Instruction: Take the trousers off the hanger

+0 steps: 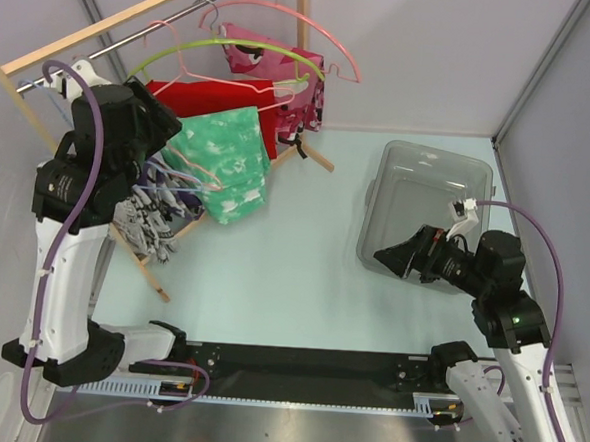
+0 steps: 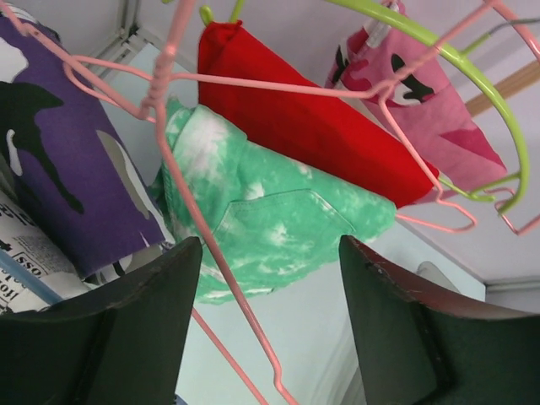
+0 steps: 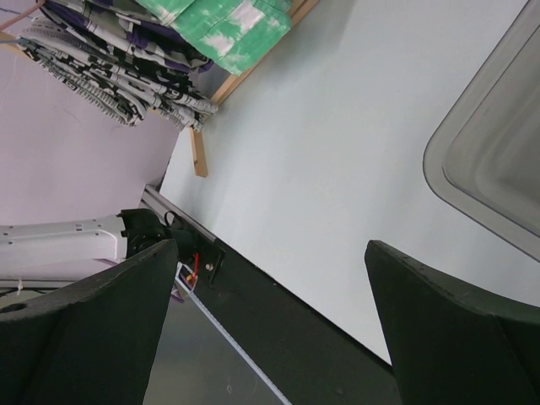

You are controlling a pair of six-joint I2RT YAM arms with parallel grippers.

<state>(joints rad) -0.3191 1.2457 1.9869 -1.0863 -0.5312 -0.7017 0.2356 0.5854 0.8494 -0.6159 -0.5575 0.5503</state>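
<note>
**Operator:** What crowds my left gripper (image 2: 270, 329)?

**Spotter:** You have a wire of the pink hanger (image 2: 184, 196) running through the gap between its fingers. The trousers (image 2: 59, 160) press in beside the left finger. The green-and-white garment (image 2: 278, 228) blocks you straight ahead, with red cloth (image 2: 312, 126) behind it.

**Operator:** And on the right?

**Spotter:** Your right gripper (image 1: 385, 257) hangs wide-jawed at the near left corner of the bin (image 1: 440, 150). You can pass freely over the bare table (image 1: 303, 252) between the bin and the rack's wooden foot (image 1: 149, 275).

Overhead camera looks down; both wrist cameras share the green garment (image 2: 278, 228), left one close.
</note>
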